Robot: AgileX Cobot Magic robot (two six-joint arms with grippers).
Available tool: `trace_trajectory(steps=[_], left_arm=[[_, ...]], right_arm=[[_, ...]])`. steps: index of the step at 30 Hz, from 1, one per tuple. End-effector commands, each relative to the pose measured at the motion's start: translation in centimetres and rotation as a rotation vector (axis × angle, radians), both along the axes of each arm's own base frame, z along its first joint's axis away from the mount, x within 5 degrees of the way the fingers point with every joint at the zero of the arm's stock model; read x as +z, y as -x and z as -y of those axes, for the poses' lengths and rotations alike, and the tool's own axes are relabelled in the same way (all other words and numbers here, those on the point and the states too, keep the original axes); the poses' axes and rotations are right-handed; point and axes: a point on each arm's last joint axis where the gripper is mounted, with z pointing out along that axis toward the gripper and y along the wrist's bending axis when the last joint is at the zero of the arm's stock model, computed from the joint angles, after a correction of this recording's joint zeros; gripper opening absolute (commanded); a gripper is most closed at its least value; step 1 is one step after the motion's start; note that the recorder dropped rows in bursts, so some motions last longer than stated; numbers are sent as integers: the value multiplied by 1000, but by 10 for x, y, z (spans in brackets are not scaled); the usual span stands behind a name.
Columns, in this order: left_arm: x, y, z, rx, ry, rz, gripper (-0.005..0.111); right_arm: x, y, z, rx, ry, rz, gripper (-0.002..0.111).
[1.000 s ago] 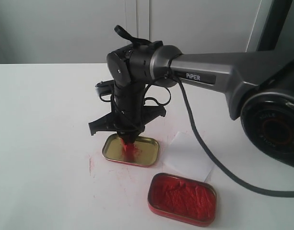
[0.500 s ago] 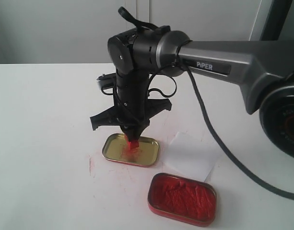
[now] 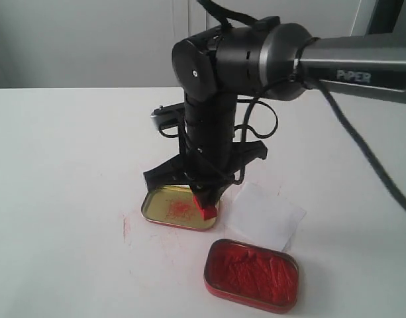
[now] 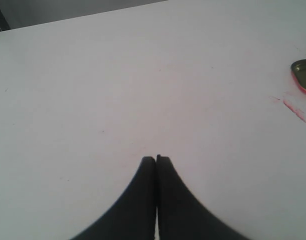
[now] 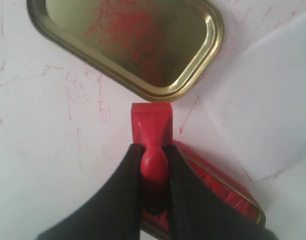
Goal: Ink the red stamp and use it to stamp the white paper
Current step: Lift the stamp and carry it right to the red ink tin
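My right gripper (image 3: 204, 196) (image 5: 153, 150) is shut on the knobbed handle of the red stamp (image 3: 206, 207) (image 5: 151, 131). The stamp hangs above the table at the near right corner of the gold tin lid (image 3: 181, 207) (image 5: 128, 42), which has red smears inside. The white paper (image 3: 263, 215) (image 5: 265, 110) lies flat just right of the lid. The red tin of ink paste (image 3: 252, 274) (image 5: 220, 187) sits in front of the paper. My left gripper (image 4: 156, 159) is shut on nothing above bare table and does not show in the exterior view.
Red ink smears mark the white tabletop (image 3: 63, 172) left of the lid. The right arm (image 3: 302, 59) reaches in from the right, with a black cable (image 3: 371, 165) hanging over the table. A grey wall stands behind the table.
The right gripper has lifted the stamp out of the gold lid and carried it right and toward the front, to the lid's near right corner. The arm has risen.
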Motion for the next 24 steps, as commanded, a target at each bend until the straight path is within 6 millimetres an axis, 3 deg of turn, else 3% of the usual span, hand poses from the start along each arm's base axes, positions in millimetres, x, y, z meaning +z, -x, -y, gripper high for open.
trace_trajectory(steps=[1, 13, 20, 24], left_arm=[[-1, 0, 0, 2, 1, 4, 0], [-1, 0, 0, 2, 1, 4, 0], [-1, 0, 0, 2, 1, 4, 0], [-1, 0, 0, 2, 1, 4, 0]], right_arm=[[11, 19, 16, 20, -26, 40, 0], [-2, 60, 54, 61, 0, 29, 0], [-8, 66, 65, 78, 11, 22, 0], [-14, 68, 82, 59, 22, 9, 0]])
